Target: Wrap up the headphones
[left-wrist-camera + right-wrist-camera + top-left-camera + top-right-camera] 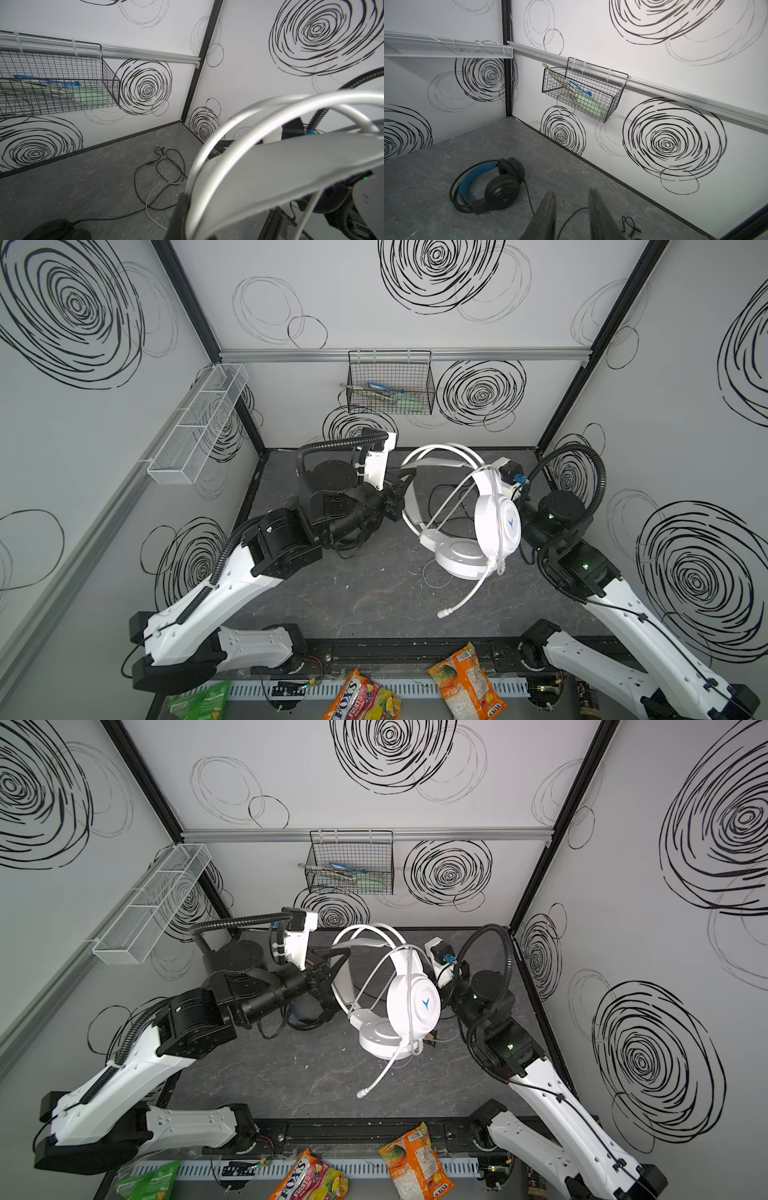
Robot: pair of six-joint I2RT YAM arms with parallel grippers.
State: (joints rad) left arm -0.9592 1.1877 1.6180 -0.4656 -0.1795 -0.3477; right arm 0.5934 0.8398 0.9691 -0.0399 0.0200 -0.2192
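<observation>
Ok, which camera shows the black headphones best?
The right wrist view: the black headphones show whole, blue-lined band and all. In both top views the left arm covers most of them. The left wrist view catches only an ear cup and cable.

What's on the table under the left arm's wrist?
The black headphones lie flat on the table there. In both top views the left arm covers nearly all of them; only an edge and cable loops show. The right wrist view shows them whole, blue-lined headband included.
</observation>
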